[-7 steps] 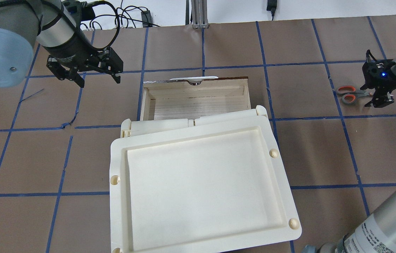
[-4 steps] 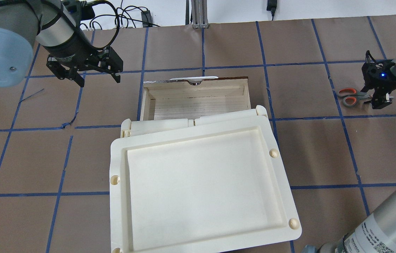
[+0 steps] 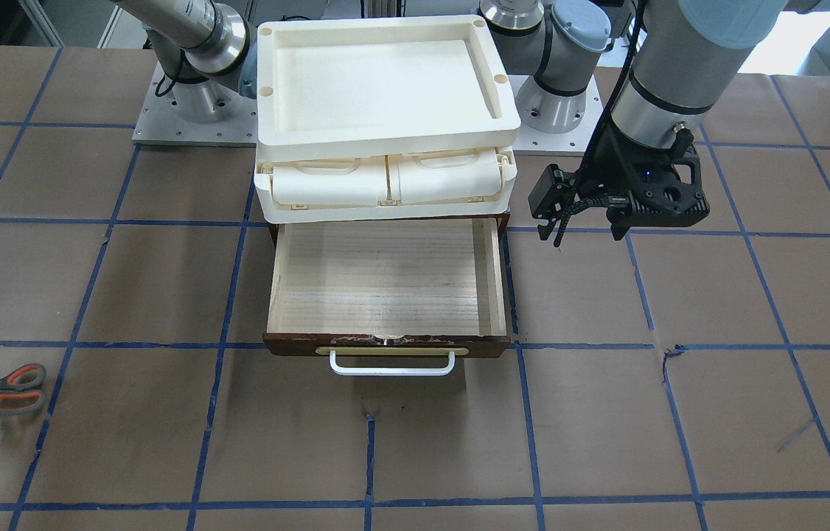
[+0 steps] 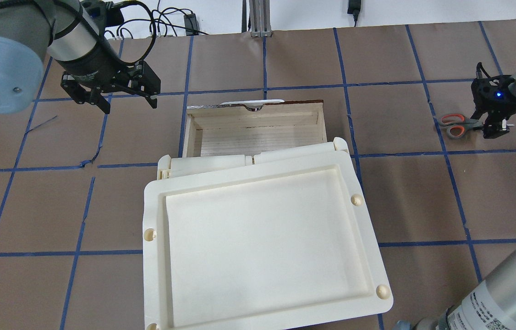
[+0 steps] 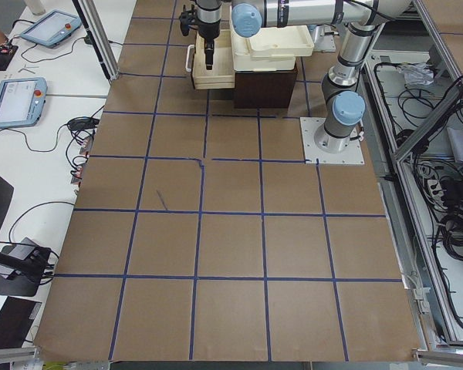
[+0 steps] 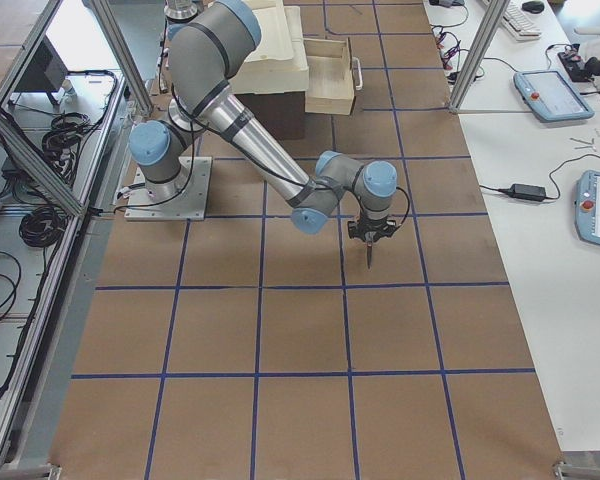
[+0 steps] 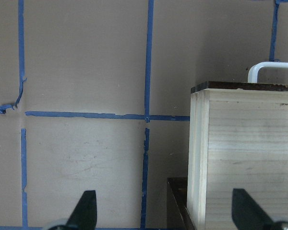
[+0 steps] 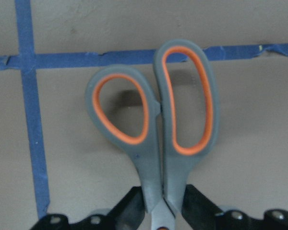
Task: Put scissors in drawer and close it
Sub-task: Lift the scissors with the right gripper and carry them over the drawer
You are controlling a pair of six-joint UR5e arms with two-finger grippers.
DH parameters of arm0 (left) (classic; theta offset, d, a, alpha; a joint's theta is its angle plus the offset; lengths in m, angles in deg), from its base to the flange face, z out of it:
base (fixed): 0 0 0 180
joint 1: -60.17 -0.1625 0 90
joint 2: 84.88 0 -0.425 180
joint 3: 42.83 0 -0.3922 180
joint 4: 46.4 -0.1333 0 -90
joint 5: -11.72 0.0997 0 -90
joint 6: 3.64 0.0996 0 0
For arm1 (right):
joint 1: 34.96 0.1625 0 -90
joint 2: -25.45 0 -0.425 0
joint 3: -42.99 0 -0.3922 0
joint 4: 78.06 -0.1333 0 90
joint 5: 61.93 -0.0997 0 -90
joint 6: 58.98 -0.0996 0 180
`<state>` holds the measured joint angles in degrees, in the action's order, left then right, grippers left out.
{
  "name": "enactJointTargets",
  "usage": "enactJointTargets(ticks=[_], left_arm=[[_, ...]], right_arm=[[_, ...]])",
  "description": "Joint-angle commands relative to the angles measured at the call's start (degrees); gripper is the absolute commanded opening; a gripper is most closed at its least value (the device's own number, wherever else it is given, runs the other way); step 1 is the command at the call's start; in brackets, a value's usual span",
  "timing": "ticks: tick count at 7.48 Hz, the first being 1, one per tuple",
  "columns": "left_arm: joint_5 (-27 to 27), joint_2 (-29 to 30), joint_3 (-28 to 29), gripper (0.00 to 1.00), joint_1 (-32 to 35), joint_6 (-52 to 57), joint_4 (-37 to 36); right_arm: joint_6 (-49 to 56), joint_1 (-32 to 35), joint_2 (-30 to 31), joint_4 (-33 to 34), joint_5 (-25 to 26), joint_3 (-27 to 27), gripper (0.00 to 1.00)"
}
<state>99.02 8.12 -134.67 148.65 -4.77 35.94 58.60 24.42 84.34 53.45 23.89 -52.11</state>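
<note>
1. Currently, the scissors (image 8: 153, 163) are held just above the desk (image 3: 164, 442), far out on the robot's right and well apart from the drawer (image 3: 385, 280). The right arm's fingers (image 8: 127, 208) pinch the narrow neck just below the two loops. The blades are hidden under the wrist.
2. The left arm's fingers (image 7: 86, 211) are spread and hold nothing. They hang beside the drawer's side wall.
3. The drawer stands pulled out and empty, so the carry and the closing are not yet done.
4. Risk, as I judge it: the grip is on a slim, smooth neck. The loop end could droop or swing about the pinch on lifting, or the pair could slip out during the long carry.
5. Risk: the cream compartments (image 3: 385, 181) and the tray (image 3: 385, 26) overhang the drawer's back. A drop too far back could hit them, and scissors left propped on a wall could jam the closing.
6. Risk: the left arm is near the drawer, and the two arms may crowd each other there.
7. Materials: the handles are grey plastic with orange lining inside oval loops of unequal size. The drawer is pale, grained wood with a dark brown front and a white bar handle (image 3: 391, 366). The desk is matt brown paper ruled by blue tape (image 3: 525, 442).
</note>
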Motion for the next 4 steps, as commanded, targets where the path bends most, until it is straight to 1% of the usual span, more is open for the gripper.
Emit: enactJointTargets(ticks=[1, 2, 4], left_arm=[[0.05, 0.08, -0.01, 1.0, -0.07, 1.22, 0.02], [0.14, 0.08, -0.01, 1.0, -0.07, 1.05, 0.02], [0.23, 0.08, -0.01, 1.0, 0.11, 1.05, 0.2]], right_arm=[[-3.66, 2.65, 4.72, -1.77, 0.05, 0.79, 0.03], [-7.32, 5.62, 8.39, -5.61, 0.57, 1.75, 0.01], [-18.11, 12.64, 14.64, -18.51, 0.58, 6.3, 0.0]])
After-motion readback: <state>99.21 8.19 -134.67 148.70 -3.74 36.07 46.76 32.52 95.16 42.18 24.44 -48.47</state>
